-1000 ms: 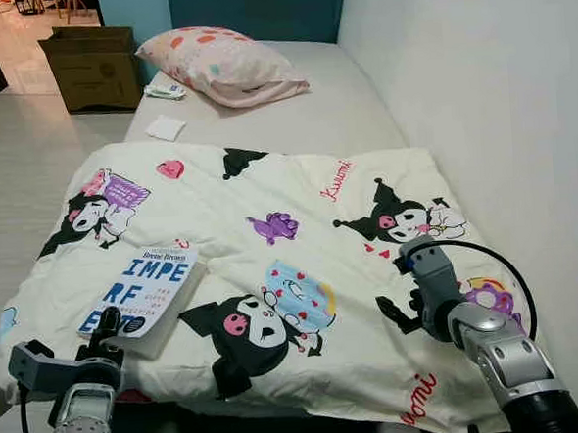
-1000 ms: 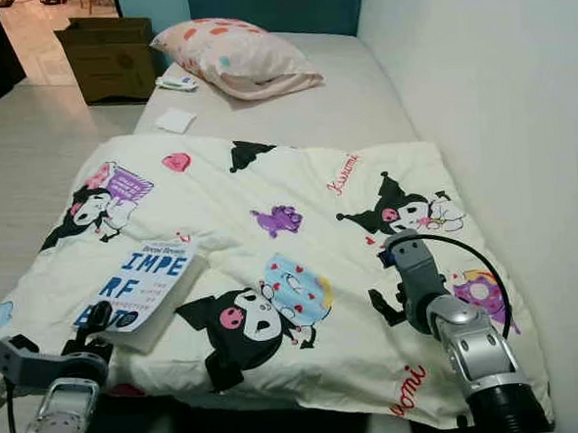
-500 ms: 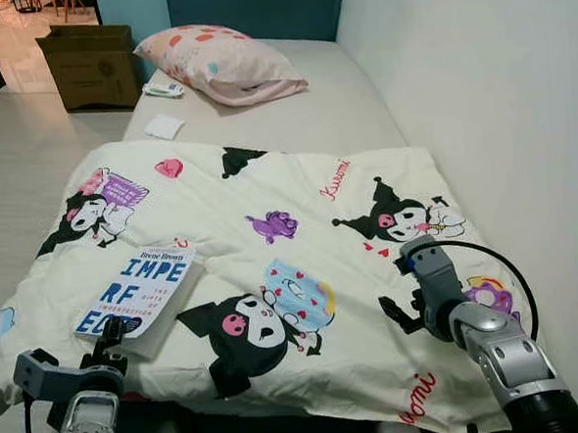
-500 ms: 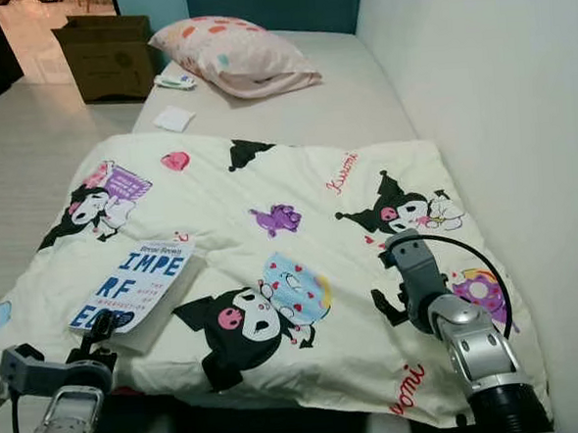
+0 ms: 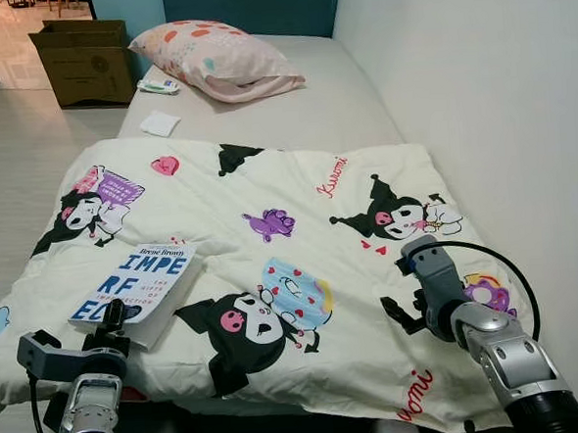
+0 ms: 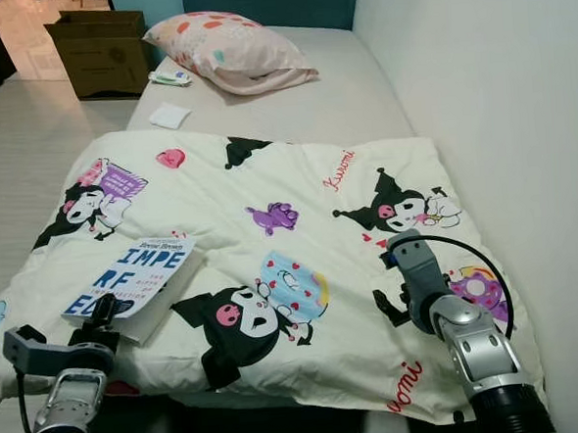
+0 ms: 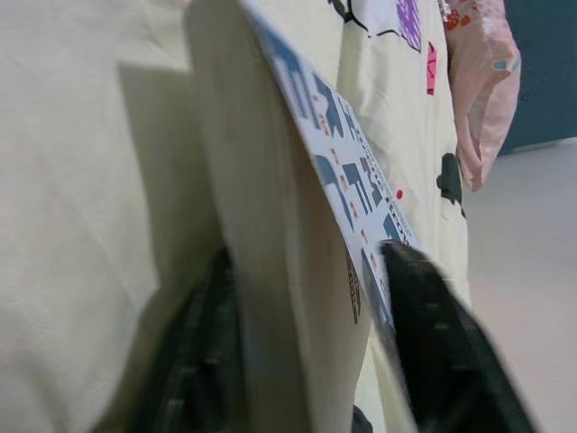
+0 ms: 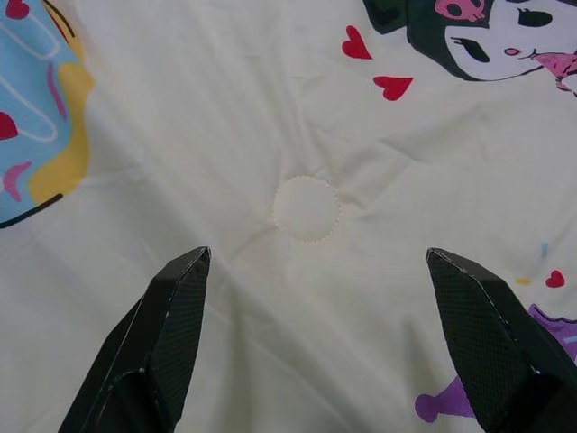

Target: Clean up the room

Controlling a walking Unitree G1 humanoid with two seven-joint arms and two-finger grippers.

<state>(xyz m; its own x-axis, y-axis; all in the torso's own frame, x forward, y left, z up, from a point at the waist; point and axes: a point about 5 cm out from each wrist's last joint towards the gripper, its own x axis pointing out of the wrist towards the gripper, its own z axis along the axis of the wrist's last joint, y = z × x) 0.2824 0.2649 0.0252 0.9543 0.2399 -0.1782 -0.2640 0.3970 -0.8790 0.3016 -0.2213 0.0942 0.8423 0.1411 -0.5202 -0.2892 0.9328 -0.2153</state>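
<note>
White book (image 5: 134,283) edge sits between left gripper (image 7: 306,361) fingers, maybe pinched, can't tell; shallow bite could slip. Right gripper (image 8: 320,347) hovers open over quilt (image 5: 297,191).

book (image 5: 136,283) cover reads "brené brown", "impe"; blanket (image 5: 298,206) reads "kuromi".

Left arm: silver forearm raised from below at the near left, wrist level, left gripper (image 7: 302,361) pointing forward. Its two black fingers (image 7: 442,352) stand one on each side of a book's (image 5: 134,282) near edge, against its two faces. Right arm: silver forearm angled forward and inward, a black cable looping beside the wrist. Right gripper (image 8: 325,347) points downward just above the quilt (image 8: 306,135), its fingers spread wide apart, holding nothing.
</note>
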